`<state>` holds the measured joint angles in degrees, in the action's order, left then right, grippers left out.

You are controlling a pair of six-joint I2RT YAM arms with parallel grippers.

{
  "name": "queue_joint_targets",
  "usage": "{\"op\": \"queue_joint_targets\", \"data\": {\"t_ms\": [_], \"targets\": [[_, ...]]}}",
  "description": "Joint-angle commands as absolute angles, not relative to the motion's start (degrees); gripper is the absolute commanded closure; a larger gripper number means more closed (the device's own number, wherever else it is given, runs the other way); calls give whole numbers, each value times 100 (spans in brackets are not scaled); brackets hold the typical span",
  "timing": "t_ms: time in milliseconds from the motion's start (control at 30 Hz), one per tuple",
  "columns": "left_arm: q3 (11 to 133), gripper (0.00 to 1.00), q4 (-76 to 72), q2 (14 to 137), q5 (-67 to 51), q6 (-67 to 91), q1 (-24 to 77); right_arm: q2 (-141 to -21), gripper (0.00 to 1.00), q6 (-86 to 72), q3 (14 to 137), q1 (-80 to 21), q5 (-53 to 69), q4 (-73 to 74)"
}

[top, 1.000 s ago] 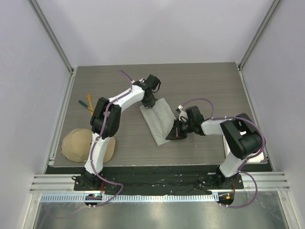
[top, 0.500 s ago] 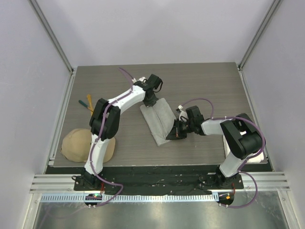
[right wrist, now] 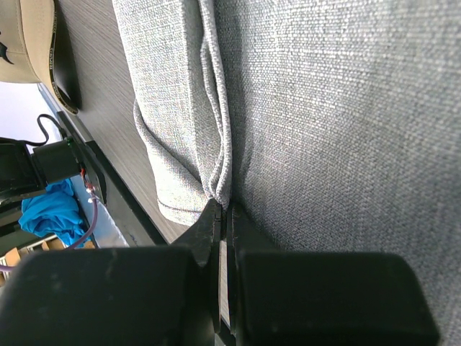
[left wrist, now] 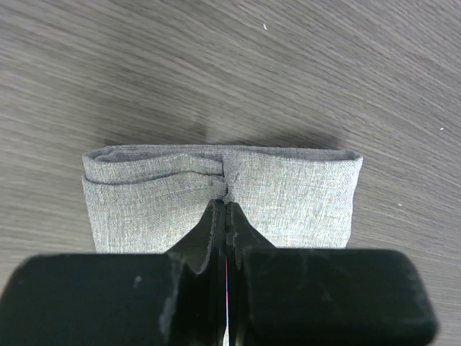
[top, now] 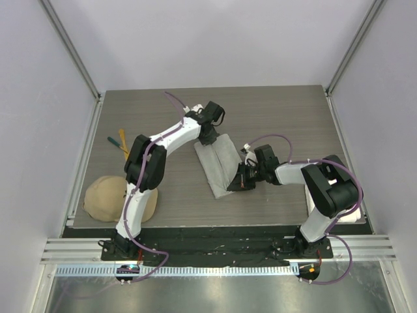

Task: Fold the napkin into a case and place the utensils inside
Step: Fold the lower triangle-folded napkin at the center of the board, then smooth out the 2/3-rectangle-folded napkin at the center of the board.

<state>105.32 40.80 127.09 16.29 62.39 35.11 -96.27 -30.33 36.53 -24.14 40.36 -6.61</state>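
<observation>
The light grey napkin lies folded into a long narrow strip, slanting across the middle of the table. My left gripper is shut at its far end, pinching a small pucker of cloth near the folded edge. My right gripper is shut on the strip's near right side, where its tips nip a layered fold of the napkin. Two utensils, one with an orange-yellow handle and one with a dark teal handle, lie crossed at the table's left edge, away from both grippers.
A tan cap sits at the near left corner, beside the left arm's base, and also shows in the right wrist view. A white towel pokes out behind the right arm at the near right edge.
My left gripper has shifted slightly to the far right, taking the napkin's far end with it. The right gripper has stayed put.
</observation>
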Motion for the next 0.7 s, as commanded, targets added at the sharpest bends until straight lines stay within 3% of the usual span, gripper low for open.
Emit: {"op": "queue_joint_targets", "data": {"t_ms": [0,267,300,333,367,467,600,633,667], "targets": [[10916,100,3516,12946,1714,6065,3437,-9606,99,-2909,3533,-2391,3955,-334],[10872,100,3024,13069,1582,5520,3437,-9554,99,-2962,3533,-2391,3876,-334],[10898,96,3032,13095,1539,5406,3437,-9554,99,-2988,3533,-2399,3867,-334],[10933,92,2989,13087,1495,5310,3437,-9554,99,-3006,3533,-2399,3858,-343],[10925,80,2936,13052,1451,5230,3445,-9545,99,-3032,3542,-2399,3858,-343],[10933,56,2839,12815,1371,4888,3454,-9519,99,-3067,3542,-2399,3797,-343],[11065,45,2926,12420,1284,4501,3445,-9554,99,-3120,3533,-2399,3771,-369],[11152,38,2996,12297,1170,4430,3445,-9562,99,-3129,3533,-2399,3762,-369],[11310,22,3119,12200,1117,4256,3454,-9571,99,-3138,3542,-2391,3762,-369]]}}
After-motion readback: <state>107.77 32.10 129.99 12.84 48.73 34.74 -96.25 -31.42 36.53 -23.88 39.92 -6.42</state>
